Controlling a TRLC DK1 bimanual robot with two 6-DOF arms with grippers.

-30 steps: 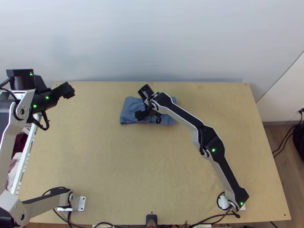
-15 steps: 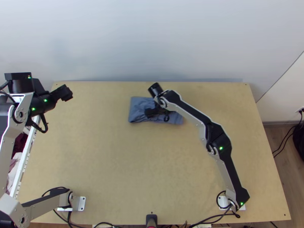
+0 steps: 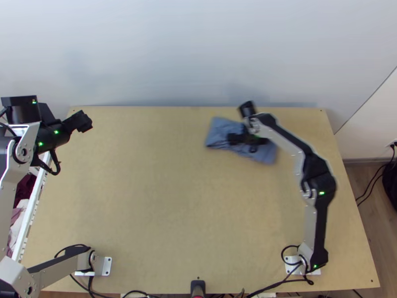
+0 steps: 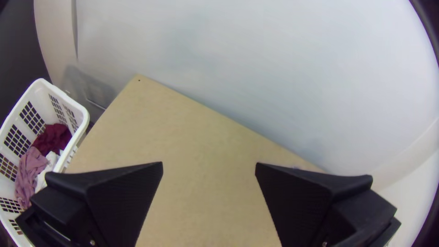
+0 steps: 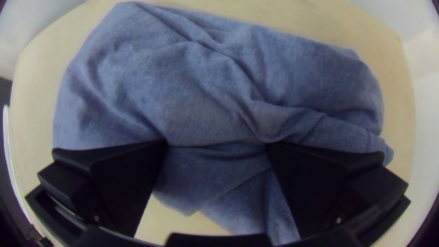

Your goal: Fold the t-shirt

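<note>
The blue t-shirt [image 3: 217, 130] lies as a folded, wrinkled bundle at the back of the table, right of the middle, turned at a slant. Over it in the top view is my right gripper [image 3: 246, 139]. In the right wrist view, the right gripper [image 5: 216, 142] is open, its two fingers apart against the creased cloth [image 5: 201, 91], part of which shows between them. My left gripper [image 3: 84, 121] hangs by the table's far left corner, away from the shirt. Seen from its wrist, the left gripper [image 4: 209, 164] stands open with bare table beyond its fingers.
At the table's left edge stands a white basket [image 4: 81, 114] holding dark red, pink and white cloths. A pale wall [image 3: 198, 54] rises behind the back edge. Wide bare tabletop [image 3: 164, 198] stretches left of and in front of the shirt.
The right gripper and the t-shirt have moved together to the right along the back of the table, and the shirt has turned a little. The left arm has shifted slightly left.
</note>
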